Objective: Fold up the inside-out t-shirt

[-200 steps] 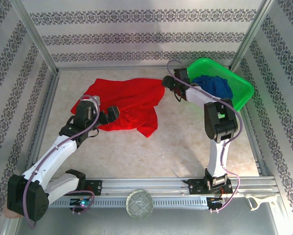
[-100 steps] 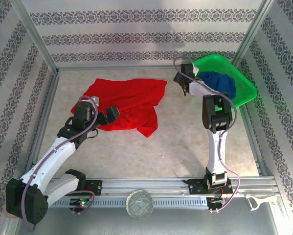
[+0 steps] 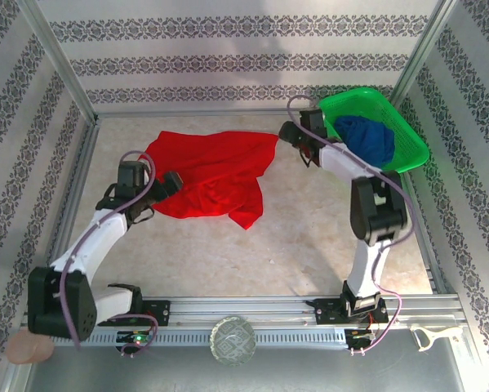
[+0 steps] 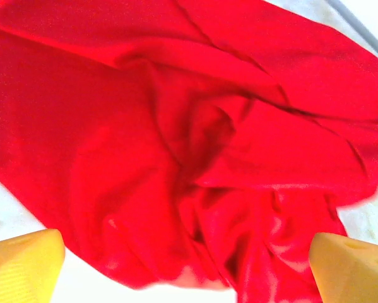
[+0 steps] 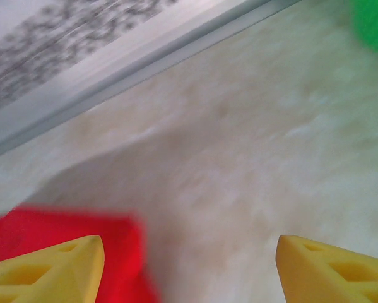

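Red t-shirt (image 3: 215, 171) is lying rumpled; left gripper (image 3: 169, 181) is gaping wide at its nine o'clock, right gripper (image 3: 286, 133) standing parted and empty at two o'clock.

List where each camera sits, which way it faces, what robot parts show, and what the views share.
Top external: above and behind the robot, looking down on the table; shows left tool and right tool.
Left wrist: on the left arm, looking down at the red t-shirt; its yellow fingertips spread wide.
Right wrist: facing bare table beside the shirt's corner and green basket; own fingertips apart.
Shared: all see the t-shirt.
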`<state>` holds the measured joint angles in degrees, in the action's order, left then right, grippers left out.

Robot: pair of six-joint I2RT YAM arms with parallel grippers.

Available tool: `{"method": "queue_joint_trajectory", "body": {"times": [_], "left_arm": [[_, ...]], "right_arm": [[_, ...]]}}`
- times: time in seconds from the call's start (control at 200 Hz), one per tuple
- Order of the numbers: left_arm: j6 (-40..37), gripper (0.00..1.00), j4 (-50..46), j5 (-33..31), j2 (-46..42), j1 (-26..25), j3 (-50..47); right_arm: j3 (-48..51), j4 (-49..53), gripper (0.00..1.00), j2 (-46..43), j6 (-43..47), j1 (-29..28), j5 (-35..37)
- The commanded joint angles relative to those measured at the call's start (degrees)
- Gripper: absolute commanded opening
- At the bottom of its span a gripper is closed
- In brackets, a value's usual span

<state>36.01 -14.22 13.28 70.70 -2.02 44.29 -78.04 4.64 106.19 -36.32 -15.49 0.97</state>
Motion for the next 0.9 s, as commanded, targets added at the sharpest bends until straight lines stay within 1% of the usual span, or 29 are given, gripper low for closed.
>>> {"method": "queue_joint_trajectory", "body": {"times": [0.0,0.1,0.2,0.31,0.425,0.545,0.694,0.809,0.864,0.894], "left_arm": [[0.7,0.99,-1.0,1.7,5.0,7.0,2.9],[-0.8,0.99,-2.4,1.2,10.3,11.9,5.9],[-4.5,0.99,-5.8,-0.3,16.5,14.2,10.8],[-7.8,0.99,-8.6,-2.9,22.9,15.4,15.8],[-10.3,0.99,-10.3,-4.1,28.9,16.0,20.9],[-12.4,0.99,-13.2,-5.8,35.3,16.2,26.9],[-15.1,0.99,-16.0,-7.8,41.3,16.3,32.3],[-16.4,0.99,-16.6,-6.6,44.7,16.3,34.7],[-16.7,1.00,-16.9,-5.6,46.0,16.3,35.7],[-17.0,0.95,-16.7,-4.6,46.6,16.3,36.2]], "right_arm": [[9.6,1.3,0.73,-8.9,-2.1,-5.0,-2.9],[17.9,1.9,0.74,-15.6,-3.5,-10.3,-0.4],[22.7,4.1,0.75,-18.7,-4.4,-15.6,3.4],[26.1,4.8,0.76,-18.5,-5.8,-20.9,7.4],[26.4,4.9,0.77,-14.9,-6.9,-24.6,9.5],[24.9,4.2,0.78,-10.3,-7.4,-26.4,9.8],[21.7,3.4,0.78,-4.8,-7.6,-27.7,8.4],[20.0,3.5,0.77,-1.0,-8.7,-28.5,7.8],[20.1,2.8,0.73,0.0,-9.4,-28.6,7.4],[20.3,2.4,0.70,0.1,-9.6,-28.6,7.3]]}}
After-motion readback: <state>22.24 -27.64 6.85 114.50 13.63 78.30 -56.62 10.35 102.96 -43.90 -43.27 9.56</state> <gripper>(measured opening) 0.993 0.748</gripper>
